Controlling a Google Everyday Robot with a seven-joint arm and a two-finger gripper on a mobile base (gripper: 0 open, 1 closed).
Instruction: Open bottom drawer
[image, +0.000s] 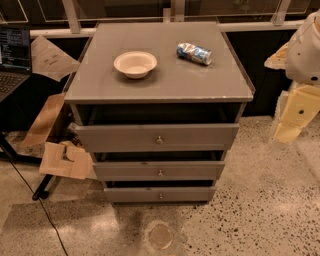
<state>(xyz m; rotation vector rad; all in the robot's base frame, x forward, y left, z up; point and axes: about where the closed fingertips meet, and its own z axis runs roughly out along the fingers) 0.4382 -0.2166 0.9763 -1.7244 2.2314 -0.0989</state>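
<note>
The grey cabinet (150, 82) has three drawer fronts stacked one above the other. The bottom drawer (130, 194) is the slimmest and lowest front, just above the floor, with a small round metal knob (160, 195) at its centre. It looks pushed in. My gripper (294, 117) is the pale yellowish part hanging at the right edge of the view, level with the top drawer. It is beside the cabinet, well to the right of it and above the bottom drawer, and touches nothing.
The top drawer (120, 137) and middle drawer (125, 171) sit above. A white bowl (135, 64) and a crushed can (194, 53) lie on the cabinet top. A laptop (12, 55), cardboard pieces (65, 160) and a cable (45, 210) are on the left. Speckled floor lies in front.
</note>
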